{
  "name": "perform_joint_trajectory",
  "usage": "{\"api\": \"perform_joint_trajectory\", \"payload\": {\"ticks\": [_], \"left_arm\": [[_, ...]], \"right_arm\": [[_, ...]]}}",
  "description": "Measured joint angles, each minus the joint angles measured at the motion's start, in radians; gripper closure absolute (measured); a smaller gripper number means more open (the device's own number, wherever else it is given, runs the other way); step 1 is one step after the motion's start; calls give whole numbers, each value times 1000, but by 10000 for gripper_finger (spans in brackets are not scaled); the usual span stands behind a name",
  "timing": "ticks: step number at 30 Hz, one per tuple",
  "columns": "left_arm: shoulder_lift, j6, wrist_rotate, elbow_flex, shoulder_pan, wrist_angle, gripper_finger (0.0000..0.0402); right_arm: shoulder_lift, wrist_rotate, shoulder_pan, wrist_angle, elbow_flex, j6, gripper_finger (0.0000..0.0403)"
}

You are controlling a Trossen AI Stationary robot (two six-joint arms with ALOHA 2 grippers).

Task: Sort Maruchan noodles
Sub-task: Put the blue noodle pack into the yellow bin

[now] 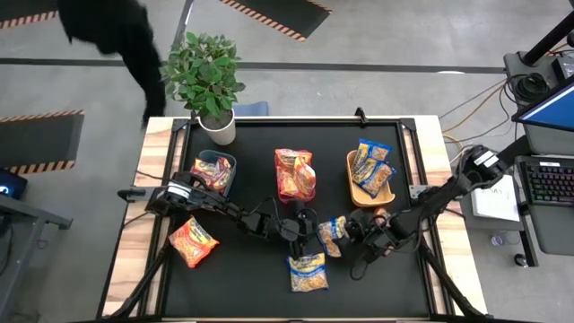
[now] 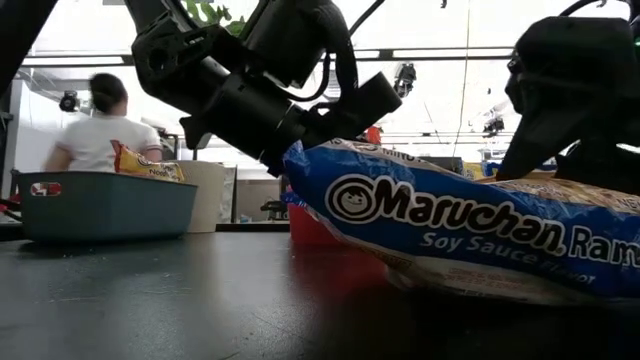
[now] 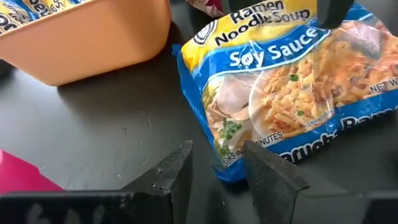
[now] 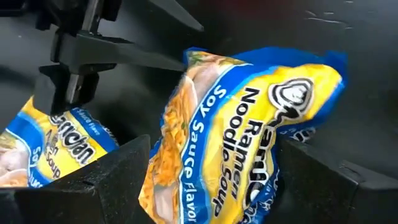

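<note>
Your two end effectors meet over one blue-and-yellow soy sauce packet [image 1: 334, 235] lying on the black worktop [image 1: 242, 278] just below centre, at about seven o'clock from the tan bin [image 1: 355, 190] that already holds its like. The right end effector [image 4: 214, 171] stands wide, its fingers on either side of the packet, which sits crumpled and tilted between them; nothing shows it pinched yet. The left end effector [image 3: 217, 171] stands narrow, its tips at the packet's near corner, touching or just short of it, I cannot tell which, and holding nothing. Judging by that, the step in hand is the pickup of this packet for the tan bin at one o'clock. Let one arm do it: close the right fingers on the packet's body rather than on the slippery edge seal, and back the left arm off toward nine o'clock so the two do not clash. Lift straight before swinging, because a second blue packet [image 1: 308, 272] lies near at seven o'clock. An orange packet [image 1: 192, 240] waits well apart at nine o'clock; the teal bin [image 1: 230, 159] and the red bin [image 1: 285, 154] already carry theirs.
</note>
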Motion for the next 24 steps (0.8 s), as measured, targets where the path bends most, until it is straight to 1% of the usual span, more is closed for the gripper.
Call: {"api": "perform_joint_trajectory", "payload": {"ticks": [9,11,17,20,24], "left_arm": [[0,-1,0,-2,1,2,301],[0,-1,0,-2,0,1,304],[0,-7,0,-2,0,4,306],[0,-7,-2,-2,1,9,306],[-14,0,-44,-2,-4,10,306]], "right_arm": [[75,7,-39,69,0,-54,82],[83,7,-45,89,0,-76,100],[78,-10,-47,93,-1,-99,186],[60,-12,-47,94,-1,-118,221],[34,-8,-47,88,-1,-158,259]]}}
